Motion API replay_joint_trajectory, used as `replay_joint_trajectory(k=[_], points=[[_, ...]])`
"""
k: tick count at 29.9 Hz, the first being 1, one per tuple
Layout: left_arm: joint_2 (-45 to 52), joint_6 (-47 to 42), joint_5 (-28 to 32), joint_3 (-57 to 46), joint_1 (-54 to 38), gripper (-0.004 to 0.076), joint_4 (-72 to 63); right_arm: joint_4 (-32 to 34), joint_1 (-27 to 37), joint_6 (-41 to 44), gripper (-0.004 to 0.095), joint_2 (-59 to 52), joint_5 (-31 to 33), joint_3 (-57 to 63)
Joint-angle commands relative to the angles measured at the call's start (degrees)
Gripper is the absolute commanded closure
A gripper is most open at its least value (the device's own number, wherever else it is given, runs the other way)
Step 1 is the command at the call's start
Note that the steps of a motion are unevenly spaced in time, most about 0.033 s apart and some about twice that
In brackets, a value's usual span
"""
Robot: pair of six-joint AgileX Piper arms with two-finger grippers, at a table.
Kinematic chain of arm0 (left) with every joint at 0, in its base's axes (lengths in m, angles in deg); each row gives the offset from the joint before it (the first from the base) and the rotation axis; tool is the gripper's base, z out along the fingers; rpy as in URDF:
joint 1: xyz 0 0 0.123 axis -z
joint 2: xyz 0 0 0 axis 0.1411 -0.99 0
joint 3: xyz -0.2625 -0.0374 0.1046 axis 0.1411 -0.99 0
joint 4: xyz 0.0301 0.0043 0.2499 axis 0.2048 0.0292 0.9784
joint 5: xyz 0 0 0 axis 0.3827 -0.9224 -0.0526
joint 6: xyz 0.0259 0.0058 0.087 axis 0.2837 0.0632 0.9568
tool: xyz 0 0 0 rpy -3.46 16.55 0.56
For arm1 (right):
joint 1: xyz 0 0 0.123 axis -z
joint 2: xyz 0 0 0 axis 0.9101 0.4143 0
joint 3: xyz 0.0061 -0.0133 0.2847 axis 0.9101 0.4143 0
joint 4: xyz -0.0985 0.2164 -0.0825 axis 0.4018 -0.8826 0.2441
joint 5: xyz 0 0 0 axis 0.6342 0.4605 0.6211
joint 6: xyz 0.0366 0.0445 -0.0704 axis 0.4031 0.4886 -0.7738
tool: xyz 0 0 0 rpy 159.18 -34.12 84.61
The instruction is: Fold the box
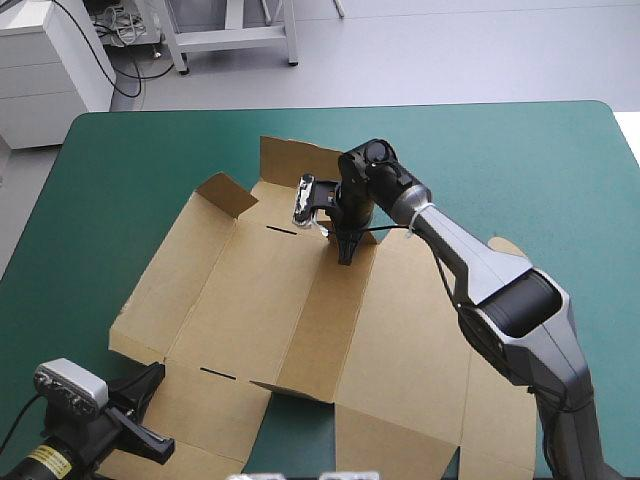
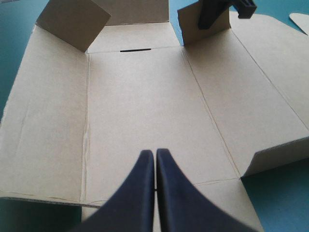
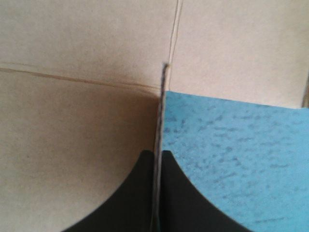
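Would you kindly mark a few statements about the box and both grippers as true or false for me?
1. The jaws of the right gripper are shut on a raised flap on the far side of the box. True.
2. The box is a tray with all walls up. False: it lies mostly flat, with only a few flaps raised.
3. The jaws of the left gripper stand wide open. False: they meet, shut.
4. The table cover is teal-green. True.
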Motion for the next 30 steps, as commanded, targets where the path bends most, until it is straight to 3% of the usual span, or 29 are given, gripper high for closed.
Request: replay_joint_trajectory(k=[1,12,19,21,27,30], points=[[-0.75,-0.16,4.23,1.35,0.19,0.0731,-1.01,0.0,0.07,-0.58,0.093,-1.65,-1.27,-1.88],[-0.75,-0.16,4.23,1.35,0.19,0.0731,-1.01,3.83,0.07,1.06,0.093,-1.11,-6.33,-1.97],[-0.75,-0.16,4.23,1.35,0.19,0.0731,-1.01,4.97,0.07,0.6,0.0903,-1.11,-6.11,-1.97],[-0.75,-0.16,4.23,1.35,0.19,0.0731,-1.01,4.69,0.07,-0.07,0.0839,-1.22,-4.63,-2.1],[-0.75,-0.16,4.23,1.35,0.19,0.0731,-1.01,3.24,0.07,2.78,0.0486,-2.35,-1.09,-8.99],[-0.75,-0.16,4.23,1.35,0.19,0.0731,-1.01,1.84,0.07,3.56,0.0447,-3.8,-1.09,-14.77]])
